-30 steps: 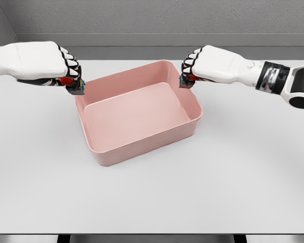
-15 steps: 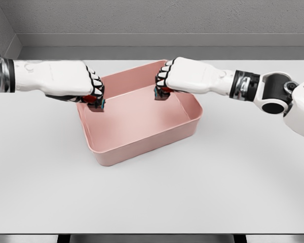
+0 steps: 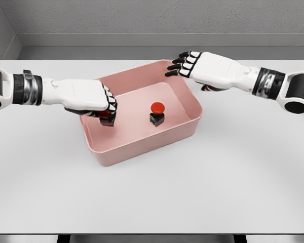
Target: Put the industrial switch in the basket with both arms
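Over the pink plastic basket [image 3: 142, 149], the left hand [image 3: 99, 101] is gripping a red-topped switch [image 3: 107, 117] and might bump another switch [image 3: 156, 113] when dropping; the right hand [image 3: 192, 63] is hanging loose.

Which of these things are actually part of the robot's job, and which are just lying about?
Part of the job:
- pink basket
- red-topped switch standing in it
- second switch held by the left hand
- right hand, open

Just there:
- white table

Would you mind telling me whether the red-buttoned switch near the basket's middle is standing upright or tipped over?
Upright: the red-buttoned industrial switch stands on the floor of the pink plastic basket, dark base down, red button on top, with neither robot hand touching it.
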Controlling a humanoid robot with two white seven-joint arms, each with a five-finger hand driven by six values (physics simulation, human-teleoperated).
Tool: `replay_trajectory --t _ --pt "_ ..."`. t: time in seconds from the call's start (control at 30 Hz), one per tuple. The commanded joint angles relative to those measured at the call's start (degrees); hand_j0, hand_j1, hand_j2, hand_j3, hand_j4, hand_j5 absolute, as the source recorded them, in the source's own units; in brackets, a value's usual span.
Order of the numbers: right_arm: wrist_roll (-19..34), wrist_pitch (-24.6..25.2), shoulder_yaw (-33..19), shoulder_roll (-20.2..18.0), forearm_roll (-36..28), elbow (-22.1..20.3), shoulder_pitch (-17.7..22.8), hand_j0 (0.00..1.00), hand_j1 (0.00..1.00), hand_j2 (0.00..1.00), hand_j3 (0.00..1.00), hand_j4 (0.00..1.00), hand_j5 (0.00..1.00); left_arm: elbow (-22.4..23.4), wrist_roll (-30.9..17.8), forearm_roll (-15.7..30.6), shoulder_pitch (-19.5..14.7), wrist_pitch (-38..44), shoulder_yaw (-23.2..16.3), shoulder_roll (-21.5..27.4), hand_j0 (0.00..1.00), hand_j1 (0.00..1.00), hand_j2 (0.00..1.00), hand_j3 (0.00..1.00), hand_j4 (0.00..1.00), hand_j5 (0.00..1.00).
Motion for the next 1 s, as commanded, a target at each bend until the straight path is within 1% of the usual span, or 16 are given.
replay_trajectory --t 0.0,0.03,0.07,0.1,0.13,0.23,0.33,0.43,0.5,0.57,0.6,0.63,0.67,0.73,0.77,0.97 --pt "-0.1 0.0 -1.6 -3.2 -0.5 2.2 0.4 1.0 1.0 1.0 1.0 1.0 1.0 0.6 0.0 0.3 0.0 0.3 -0.3 -0.7 0.54 0.54 0.54 0.54 0.54 0.54" --pt "-0.1 0.0 -2.3 -3.4 -0.5 3.2 1.2 1.0 1.0 1.0 1.0 1.0 1.0 0.6 0.0 0.3 0.0 0.3 -0.3 -0.8 0.63 0.63 0.63 0.63 0.63 0.63" --pt "-0.1 0.0 -3.7 -4.0 -0.5 5.3 2.0 1.0 1.0 1.0 1.0 1.0 1.0 0.6 0.1 0.3 0.0 0.3 -0.3 -0.8 0.89 0.89 0.89 0.89 0.89 0.89" --pt "-0.6 0.0 -4.6 -6.0 -0.5 5.6 2.8 1.0 1.0 1.0 1.0 1.0 1.0 0.6 0.1 0.4 0.0 0.3 -0.3 -0.8 0.96 0.96 0.96 0.96 0.96 0.96" --pt "-0.7 0.0 -6.9 -6.5 -0.5 6.7 4.3 1.0 1.0 1.0 1.0 1.0 1.0 0.6 0.1 0.4 0.0 0.3 -0.2 -0.8 1.0 1.0 1.0 1.0 1.0 1.0" --pt "-0.7 0.0 -10.5 -7.9 -0.5 8.4 7.2 1.0 1.0 1.0 1.0 1.0 1.0 0.6 0.2 0.5 0.0 0.3 -0.2 -0.7 1.0 1.0 1.0 1.0 1.0 1.0" --pt "-0.7 0.0 -10.5 -9.9 -2.2 8.1 7.6 1.0 1.0 1.0 1.0 1.0 1.0 0.6 0.2 0.5 0.0 0.3 -0.2 -0.7 1.0 1.0 1.0 1.0 1.0 1.0" --pt "-0.7 0.0 -10.1 -10.3 -2.2 7.1 7.6 1.0 1.0 1.0 1.0 1.0 1.0 0.4 0.3 0.7 -0.4 -0.1 -0.1 -0.3 1.0 1.0 1.0 1.0 1.0 1.0" --pt "-0.7 0.0 -10.1 -10.3 -2.2 6.7 8.1 1.0 1.0 1.0 1.0 1.0 1.0 0.1 0.7 1.5 -1.9 -0.1 0.7 0.0 1.0 1.0 1.0 1.0 1.0 1.0" --pt "-0.6 0.0 -10.1 -10.9 -2.2 6.0 9.6 1.0 1.0 1.0 1.0 1.0 1.0 0.1 0.7 8.5 -2.4 -0.1 1.5 1.8 1.0 1.0 1.0 1.0 1.0 1.0" --pt "-0.6 0.0 -10.1 -12.6 -2.2 4.6 10.5 1.0 1.0 1.0 1.0 1.0 1.0 0.3 0.7 11.6 -2.5 -0.1 2.0 2.8 1.0 1.0 1.0 1.0 1.0 1.0" --pt "-0.7 0.0 -10.3 -14.0 -2.2 2.5 12.0 1.0 1.0 1.0 1.0 1.0 1.0 1.7 0.7 20.8 -1.8 -0.1 1.6 7.7 1.0 1.0 1.0 1.0 1.0 1.0" --pt "-0.7 0.0 -10.3 -14.7 -2.2 2.1 12.2 1.0 1.0 1.0 1.0 1.0 1.0 3.5 0.7 24.7 -0.1 -0.1 1.5 10.5 1.0 1.0 1.0 1.0 1.0 1.0" --pt "-0.8 0.0 -10.3 -16.3 -2.9 1.3 13.0 1.0 1.0 1.0 1.0 1.0 1.0 8.9 0.7 28.1 1.1 -0.1 1.5 12.5 1.0 1.0 1.0 1.0 1.0 1.0" --pt "-0.9 0.0 -10.4 -16.4 -2.9 1.0 13.0 1.0 1.0 1.0 1.0 1.0 1.0 10.3 0.7 28.2 1.1 -0.1 1.5 12.7 1.0 1.0 1.0 1.0 1.0 1.0" --pt "-0.9 0.0 -10.3 -16.4 -2.9 0.5 13.3 1.0 1.0 1.0 1.0 1.0 1.0 12.6 0.7 28.0 4.4 -0.1 -1.0 13.4 1.0 1.0 1.0 1.0 1.0 1.0"
